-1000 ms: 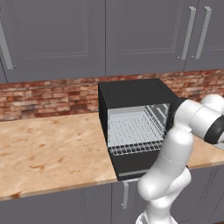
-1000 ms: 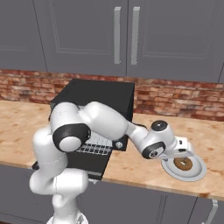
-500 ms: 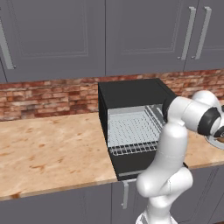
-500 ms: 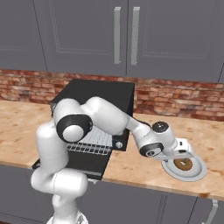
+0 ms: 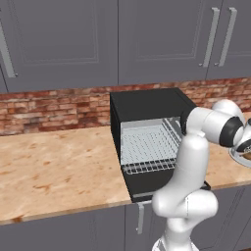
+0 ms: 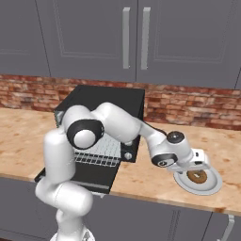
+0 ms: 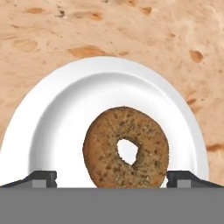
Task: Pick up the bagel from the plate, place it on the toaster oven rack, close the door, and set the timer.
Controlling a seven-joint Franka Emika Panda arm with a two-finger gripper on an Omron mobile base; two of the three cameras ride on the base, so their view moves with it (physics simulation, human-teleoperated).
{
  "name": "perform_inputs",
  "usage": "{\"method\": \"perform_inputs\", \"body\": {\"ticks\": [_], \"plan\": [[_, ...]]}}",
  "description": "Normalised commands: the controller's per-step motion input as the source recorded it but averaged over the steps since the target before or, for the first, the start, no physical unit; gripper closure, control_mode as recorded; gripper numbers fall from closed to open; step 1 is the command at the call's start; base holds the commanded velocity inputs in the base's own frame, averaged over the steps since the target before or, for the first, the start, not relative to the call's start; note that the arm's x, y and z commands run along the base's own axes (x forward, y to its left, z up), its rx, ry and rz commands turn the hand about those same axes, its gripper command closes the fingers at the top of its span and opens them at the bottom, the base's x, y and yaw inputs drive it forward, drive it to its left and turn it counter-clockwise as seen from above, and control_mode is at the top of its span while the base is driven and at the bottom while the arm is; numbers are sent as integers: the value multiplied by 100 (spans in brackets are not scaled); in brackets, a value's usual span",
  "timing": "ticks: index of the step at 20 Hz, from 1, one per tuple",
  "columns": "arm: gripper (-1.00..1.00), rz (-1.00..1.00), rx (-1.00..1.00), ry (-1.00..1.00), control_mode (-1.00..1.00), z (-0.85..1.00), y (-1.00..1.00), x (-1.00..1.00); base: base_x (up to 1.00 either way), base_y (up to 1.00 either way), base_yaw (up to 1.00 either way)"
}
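Brown bagel [image 7: 126,148] sits between wide-open claw [image 7: 112,178] tips.

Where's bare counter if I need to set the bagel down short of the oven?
Broad bare counter lies left of the toaster oven, up to the brick wall. A narrower strip sits between oven and plate. The dropped door and arm crowd the oven front.

Rendered domestic kitchen. Grey wall cabinets [image 5: 98,39] with bar handles hang above a red brick backsplash [image 5: 49,105], and a speckled tan tabletop [image 5: 54,166] tops grey base cabinets [image 6: 155,221]. A black toaster oven [image 5: 147,105] stands open on the tabletop, beside a plate [image 6: 212,184] bearing a bagel [image 6: 196,177].
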Motion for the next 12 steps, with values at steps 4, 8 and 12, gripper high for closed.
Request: {"method": "perform_inputs", "body": {"ticks": [4,8,12], "plan": [[-100,0,0,0,-100,-8,-13,13,0,0,0],[-100,0,1,0,-100,-19,-12,13,0,0,0],[-100,0,2,0,-100,-28,-7,9,0,0,0]]}}
